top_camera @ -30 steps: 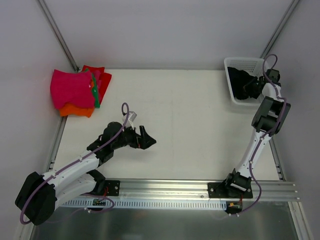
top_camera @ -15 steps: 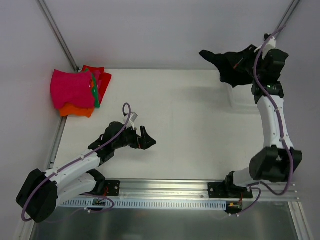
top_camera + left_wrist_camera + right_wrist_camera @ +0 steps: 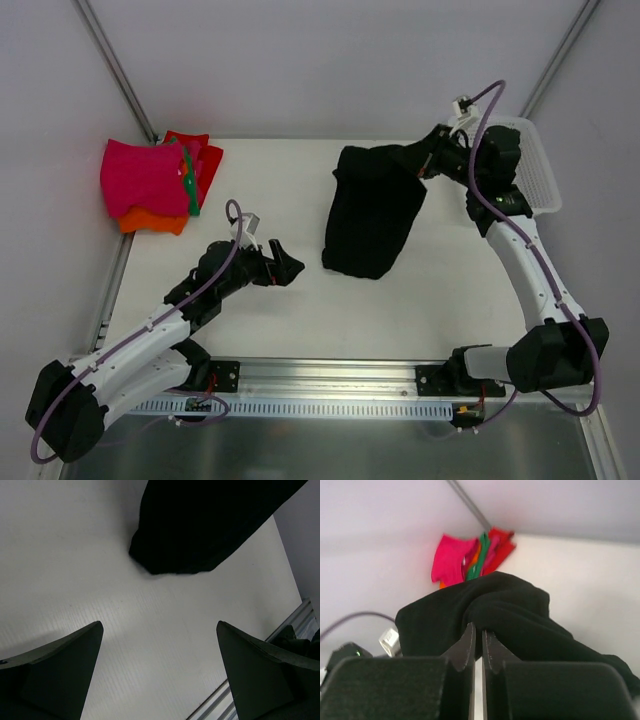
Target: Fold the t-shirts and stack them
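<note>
The right gripper [image 3: 479, 632], jaws clamped on a bunched edge of the black t-shirt [image 3: 372, 215], holds it up near the far right corner of the tabletop [image 3: 420, 310], beside the white basket [image 3: 540, 170]. The cloth droops toward the tabletop's middle. The left gripper [image 3: 159, 626], jaws wide apart, hovers toward the near left. Folded shirts [image 3: 155, 185] lie stacked at the far left corner.

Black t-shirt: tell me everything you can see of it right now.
Plain black soft cloth t-shirt, bunched and unfolded, hangs from the right tool, which is shut on a gathered fold at its top. It drapes down over the middle of the white table; whether its lower end touches is unclear.
</note>
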Tool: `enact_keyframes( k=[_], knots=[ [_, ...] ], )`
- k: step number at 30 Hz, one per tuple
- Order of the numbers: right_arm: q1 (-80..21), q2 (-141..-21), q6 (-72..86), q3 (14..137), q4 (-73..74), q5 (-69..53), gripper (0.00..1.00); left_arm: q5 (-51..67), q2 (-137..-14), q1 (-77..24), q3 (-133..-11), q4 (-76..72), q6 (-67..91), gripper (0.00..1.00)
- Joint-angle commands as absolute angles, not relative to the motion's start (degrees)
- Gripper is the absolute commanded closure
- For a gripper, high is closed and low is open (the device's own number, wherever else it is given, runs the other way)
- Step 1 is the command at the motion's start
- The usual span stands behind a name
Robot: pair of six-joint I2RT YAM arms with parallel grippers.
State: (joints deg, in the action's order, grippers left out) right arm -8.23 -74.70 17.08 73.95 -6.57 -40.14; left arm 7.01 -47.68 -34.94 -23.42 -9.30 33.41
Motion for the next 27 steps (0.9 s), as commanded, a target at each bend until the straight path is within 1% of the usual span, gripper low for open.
enact_keyframes(
  k=[1, 5, 8, 10, 11, 12, 13, 14, 16, 17, 20, 23, 24, 25, 27],
  knots=[
    [-11.33, -72.43, 15.32, 71.02, -8.45, -41.05, 1.0, 1.16, -45.53, -35.42, -27.51, -6.34, 32.43, 0.01],
    [-13.18, -71.11, 13.71, 66.11, -6.59, -39.37, 1.0, -5.7, -43.25, -35.42, -29.61, -3.61, 31.99, 0.01],
    [-13.18, -69.62, 12.32, 64.34, -5.45, -37.37, 1.0, -7.91, -43.85, -35.42, -31.46, -3.16, 31.55, 0.01],
    [-13.45, -67.34, 10.12, 62.85, -2.91, -29.92, 1.0, -7.82, -44.99, -35.42, -33.57, -2.99, 31.03, 0.01],
    [-13.88, -64.19, 8.37, 62.58, -1.33, -25.01, 1.0, -7.39, -46.13, -35.42, -34.1, -2.99, 30.85, 0.01],
    [-15.02, -62.59, 5.04, 62.49, 1.64, -14.78, 0.99, -7.03, -46.84, -35.42, -35.06, -3.08, 30.59, 0.01],
    [-15.2, -61.01, 3.79, 62.49, 2.28, -10.85, 1.0, -6.68, -47.37, -35.42, -35.5, -3.08, 30.5, 0.01],
    [-15.29, -58.12, 2.91, 62.49, 3.68, -2.63, 0.99, -6.16, -48.5, -35.42, -36.03, -2.99, 30.32, 0.01],
    [-15.64, -55.47, 0.53, 63.19, 4.83, 7.69, 0.99, -6.06, -49.22, -35.42, -36.12, -3.08, 30.32, 0.01],
    [-16.08, -54.33, -1.65, 63.37, 4.92, 16.52, 1.0, -6.06, -49.74, -35.42, -36.04, -2.99, 30.41, 0.01],
    [-16.52, -51.95, -5.88, 65.47, 4.31, 26.5, 1.0, -5.8, -50.18, -35.42, -36.04, -3.08, 30.67, 0.01],
    [-17.48, -51.68, -8.78, 66.71, 1.95, 34.24, 1.0, -5.36, -50.8, -35.42, -36.3, -2.99, 30.85, 0.01],
    [-17.66, -51.77, -9.05, 66.71, 1.15, 34.89, 1.0, -5.19, -50.8, -35.42, -36.3, -3.08, 30.85, 0.01],
    [-17.75, -52.46, -8.88, 66.71, 0.62, 34.37, 1.0, -5.1, -50.97, -35.42, -36.3, -3.08, 30.94, 0.01],
    [-17.84, -55.0, -7.74, 69.07, 2.53, 27.54, 0.99, -5.18, -50.89, -35.42, -36.12, -3.08, 31.11, 0.01]
  ],
)
